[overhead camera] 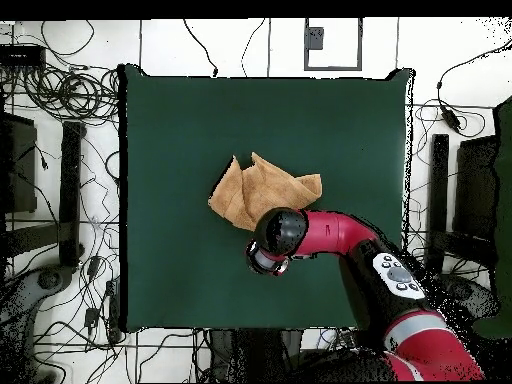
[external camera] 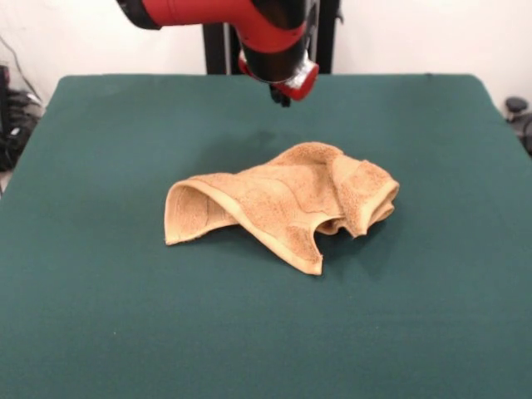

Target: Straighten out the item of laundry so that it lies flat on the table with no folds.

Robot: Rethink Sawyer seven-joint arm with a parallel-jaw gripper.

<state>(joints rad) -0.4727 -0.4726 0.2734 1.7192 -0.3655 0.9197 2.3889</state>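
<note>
The tan-orange towel (external camera: pixel 283 204) lies crumpled near the middle of the dark green table (external camera: pixel 100 316), with its right end folded over and a corner pointing toward the near edge. In the overhead view the towel (overhead camera: pixel 260 188) sits a little above the table's (overhead camera: pixel 170 130) centre, partly hidden by the arm's head. My gripper (external camera: pixel 281 96) hangs under the red wrist, raised above the table on the far side of the towel and not touching it. Only its dark tip shows. In the overhead view the gripper is hidden beneath the wrist (overhead camera: pixel 272 248).
The red arm (overhead camera: pixel 350 240) reaches in from the overhead view's bottom right. The black pedestal (external camera: pixel 218 37) stands behind the far table edge. Cables and dark stands (overhead camera: pixel 60 190) lie on the floor around the table.
</note>
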